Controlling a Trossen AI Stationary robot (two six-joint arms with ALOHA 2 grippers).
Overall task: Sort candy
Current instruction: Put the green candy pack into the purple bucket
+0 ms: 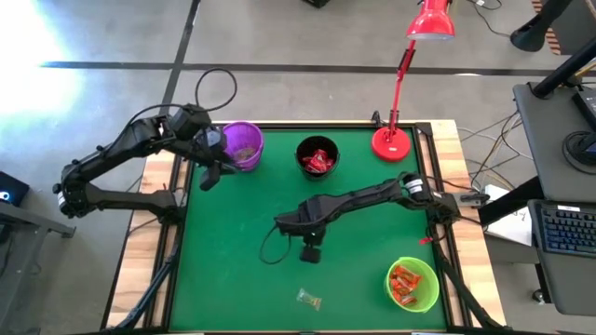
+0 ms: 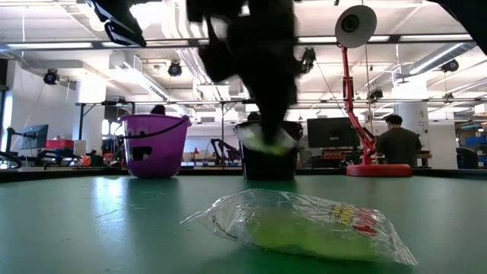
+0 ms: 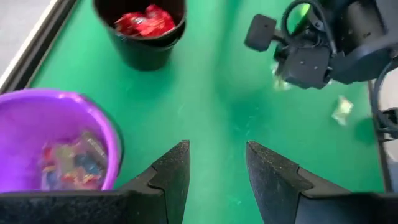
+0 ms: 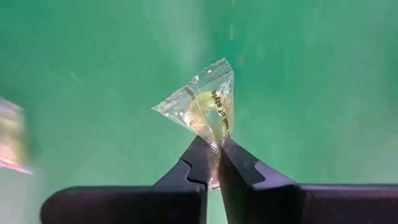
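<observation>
Dangling clear-wrapped candy (image 4: 205, 109), corner-up, upright

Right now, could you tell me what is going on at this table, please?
The robot is sorting candy into cups. The right end effector, over the middle of the green mat, is shut on a clear-wrapped pale green candy. Another clear-wrapped candy lies loose near the front edge. The left end effector waits open beside the purple cup. The black cup holds red candies, the green cup orange-red ones.
</observation>
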